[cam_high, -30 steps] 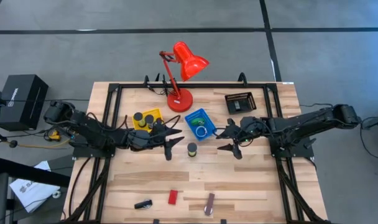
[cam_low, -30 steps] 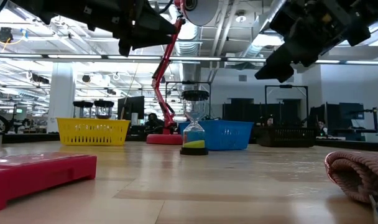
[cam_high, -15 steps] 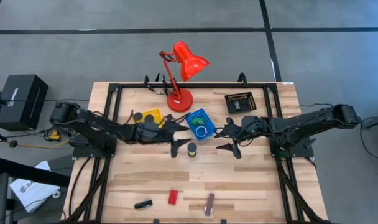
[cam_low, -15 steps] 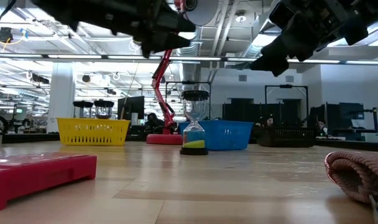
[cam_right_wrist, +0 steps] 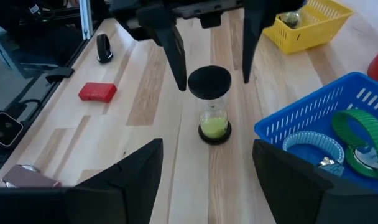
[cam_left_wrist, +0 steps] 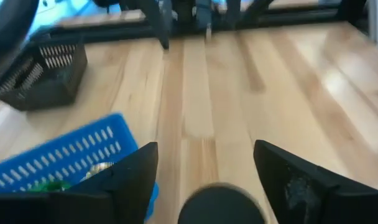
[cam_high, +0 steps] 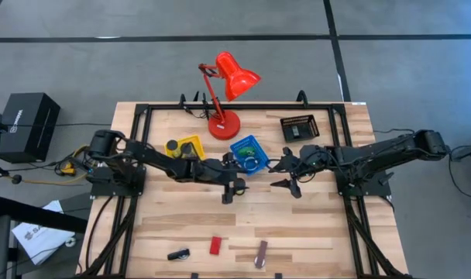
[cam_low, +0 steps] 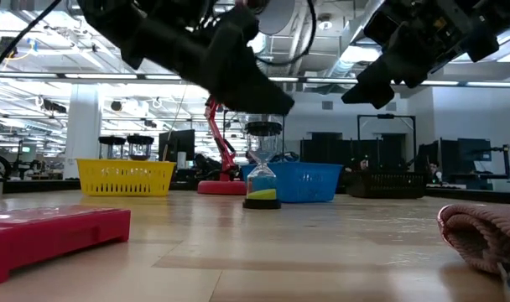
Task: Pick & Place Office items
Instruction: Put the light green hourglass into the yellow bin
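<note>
A small hourglass (cam_right_wrist: 209,106) with black caps and green sand stands upright on its lower cap at the table's middle, also seen in the low view (cam_low: 262,186). My left gripper (cam_high: 232,183) is open, with one finger (cam_right_wrist: 175,55) on each side of the hourglass's top cap (cam_left_wrist: 221,205), apart from it. My right gripper (cam_high: 280,175) hangs open to the right of the hourglass, holding nothing. A red block (cam_high: 214,246), a black piece (cam_high: 178,254) and a brown-silver bar (cam_high: 261,253) lie near the front edge.
A yellow tray (cam_high: 185,146), a blue tray (cam_high: 247,153) holding a green ring and a silvery one, and a black mesh tray (cam_high: 299,127) stand toward the back. A red desk lamp (cam_high: 224,124) stands behind them. Bare wood lies between the hourglass and the front pieces.
My left gripper has swung from beside the yellow tray toward the table's right, come lower and rolled about its own line. Its fingers now stand on either side of the hourglass. The hourglass has stayed in place.
</note>
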Available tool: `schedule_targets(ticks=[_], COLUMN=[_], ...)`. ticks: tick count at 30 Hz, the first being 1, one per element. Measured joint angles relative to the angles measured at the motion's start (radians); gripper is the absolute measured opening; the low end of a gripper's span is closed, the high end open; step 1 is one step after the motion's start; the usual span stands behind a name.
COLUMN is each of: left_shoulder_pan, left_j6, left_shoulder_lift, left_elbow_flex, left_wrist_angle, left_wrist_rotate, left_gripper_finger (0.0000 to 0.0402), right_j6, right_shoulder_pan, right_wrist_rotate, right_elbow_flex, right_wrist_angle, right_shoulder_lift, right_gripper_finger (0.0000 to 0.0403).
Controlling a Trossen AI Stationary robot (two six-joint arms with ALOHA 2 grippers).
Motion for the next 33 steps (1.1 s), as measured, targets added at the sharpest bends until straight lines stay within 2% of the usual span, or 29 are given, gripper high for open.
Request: schedule_targets(ticks=[8,14,19,22,33], left_shoulder_pan=[-0.001,-0.005,-0.003,-0.003,0.009], left_j6=[-0.05,-0.117,-0.119,-0.126,-0.137], left_shoulder_lift=[0.012,0.012,0.012,0.012,0.011], left_elbow_flex=[0.001,-0.016,-0.028,-0.028,-0.028], left_wrist_angle=[-0.025,-0.04,-0.042,-0.042,-0.101], left_wrist_rotate=[-0.006,0.022,0.005,0.035,0.053], left_gripper_finger=[0.0315,0.0332,0.0331,0.0326,0.0292], right_j6=[0.003,0.006,0.011,0.011,0.011], right_shoulder_pan=[0.0,0.0,0.0,0.0,0.0], right_wrist_rotate=[0.0,0.0,0.0,0.0,0.0], right_elbow_flex=[0.0,0.0,0.0,0.0,0.0], right_wrist_angle=[-0.011,-0.013,-0.013,-0.013,-0.013], right_shoulder_lift=[0.0,0.0,0.0,0.0,0.0], right_gripper_finger=[0.024,0.024,0.024,0.024,0.024])
